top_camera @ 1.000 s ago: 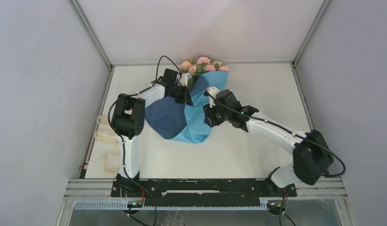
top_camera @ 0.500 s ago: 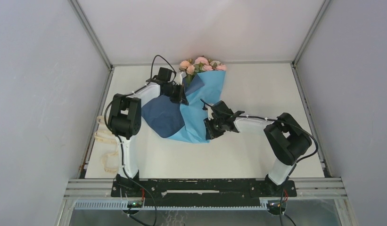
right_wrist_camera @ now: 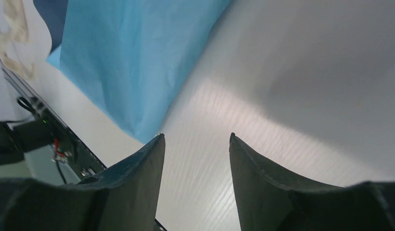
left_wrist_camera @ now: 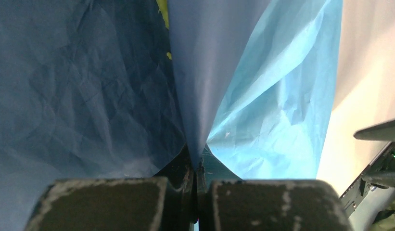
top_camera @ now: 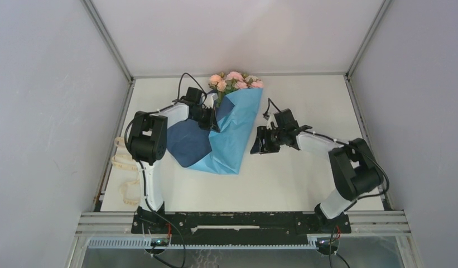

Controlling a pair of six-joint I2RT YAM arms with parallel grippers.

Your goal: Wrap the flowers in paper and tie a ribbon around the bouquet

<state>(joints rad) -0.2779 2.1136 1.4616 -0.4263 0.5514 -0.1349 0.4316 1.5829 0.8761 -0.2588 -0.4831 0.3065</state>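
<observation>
On the table [top_camera: 304, 178], left hand [left_wrist_camera: 195, 169] clamped on the paper [top_camera: 233, 134], right hand [right_wrist_camera: 195, 144] apart beside it.

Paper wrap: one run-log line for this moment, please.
left gripper: shut on paper | right gripper: open, empty, beside paper | flowers: partly wrapped | ribbon: unused, far left

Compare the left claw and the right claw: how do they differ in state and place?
The left claw is shut, pinching a fold of the paper; the right claw is open and holds nothing. The left claw sits at the paper's upper part, near the flowers; the right claw is over bare table, beside the paper's right edge. Both have dark fingers.
</observation>
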